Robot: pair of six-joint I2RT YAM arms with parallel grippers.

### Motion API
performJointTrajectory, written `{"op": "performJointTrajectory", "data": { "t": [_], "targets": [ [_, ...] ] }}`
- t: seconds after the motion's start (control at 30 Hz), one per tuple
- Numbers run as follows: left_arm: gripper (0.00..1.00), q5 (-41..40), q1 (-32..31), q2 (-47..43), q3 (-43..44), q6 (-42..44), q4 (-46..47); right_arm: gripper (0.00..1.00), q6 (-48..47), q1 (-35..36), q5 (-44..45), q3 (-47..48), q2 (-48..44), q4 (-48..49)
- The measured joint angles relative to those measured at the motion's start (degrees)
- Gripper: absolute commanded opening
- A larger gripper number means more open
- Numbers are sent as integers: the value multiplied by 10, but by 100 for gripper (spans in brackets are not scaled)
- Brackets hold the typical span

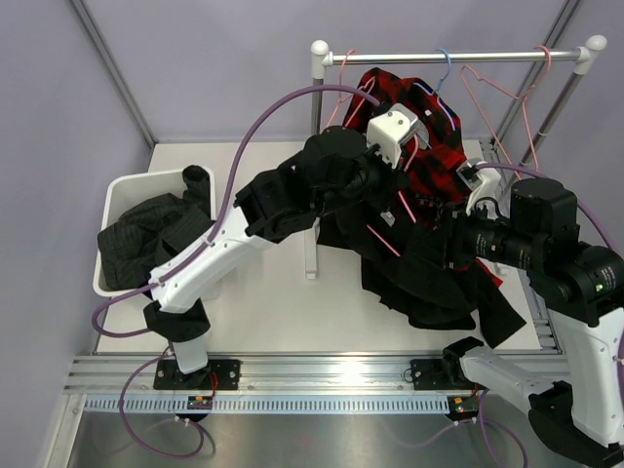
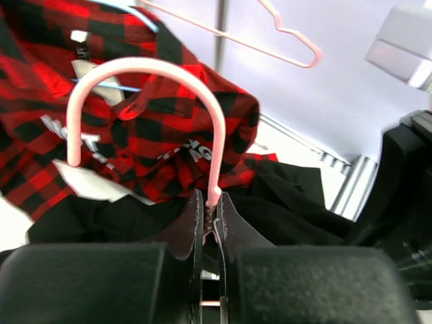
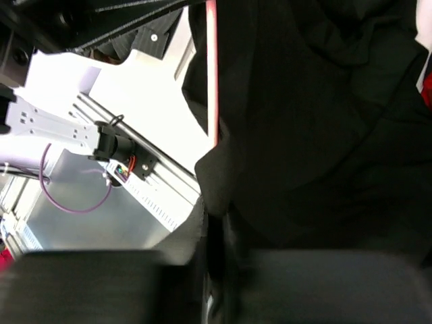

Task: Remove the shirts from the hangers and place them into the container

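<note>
**Left wrist.** Left gripper (image 2: pixel 209 208): jaws closed tight on the neck of a pink hanger (image 2: pixel 145 64), whose hook arches up ahead of the fingers. Behind the hook is the check shirt (image 2: pixel 155 128), one. Below and to the right is the black shirt (image 2: pixel 290 196), one. A blue hanger (image 2: pixel 138 15) shows at the check shirt's collar. A second pink hanger (image 2: pixel 283 37) hangs bare above.

**Right wrist.** Right gripper (image 3: pixel 209 233): jaws narrow and blurred, with the black shirt's edge running down between them — apparently pinched. The held hanger's pink wire rises straight beside that edge.

**Top external.**
- The black shirt hangs between the two arms, hanger end up-left at the left gripper, cloth trailing down-right to the right gripper. Its long axis follows that diagonal, so stripping it likely means drawing the grippers apart along that line.
- Container (image 1: pixel 109 200): far left, well apart from the black shirt and nearer the left arm. It holds a charcoal shirt (image 1: pixel 146 234); other dark cloth in it cannot be separated.
- Rail (image 1: pixel 448 57): one.
- Count: three shirts certain; one blue hanger; at least three pink — crossing wires prevent a firmer count.
</note>
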Motion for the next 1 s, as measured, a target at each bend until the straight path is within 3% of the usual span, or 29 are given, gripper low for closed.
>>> {"op": "performJointTrajectory", "data": {
  "t": [0.03, 0.07, 0.2, 0.37, 0.4, 0.47, 0.83, 1.0],
  "targets": [
    [0, -10, -1, 4, 10, 2, -9, 66, 2, 0, -1, 2, 0, 0],
    [0, -31, -1, 14, 35, 1, -29, 75, 3, 0, -5, 3, 0, 1],
    [0, -59, 30, 26, 82, -5, -63, 85, 1, 0, -7, 2, -21, 2],
    [0, -57, 114, -4, 73, -19, -72, 79, 0, 0, -6, -20, -83, -6],
    [0, -58, 126, -13, 70, -20, -75, 72, -2, 0, -7, -24, -96, -9],
    [0, -60, 143, -30, 70, -22, -80, 67, -4, 0, -7, -27, -106, -12],
    [0, -39, 143, -79, 31, -34, -75, 67, -15, 0, 14, -45, -69, 8],
    [0, -26, 143, -80, 25, -36, -82, 70, -24, 0, 50, 10, -52, -2]
  ]
}}
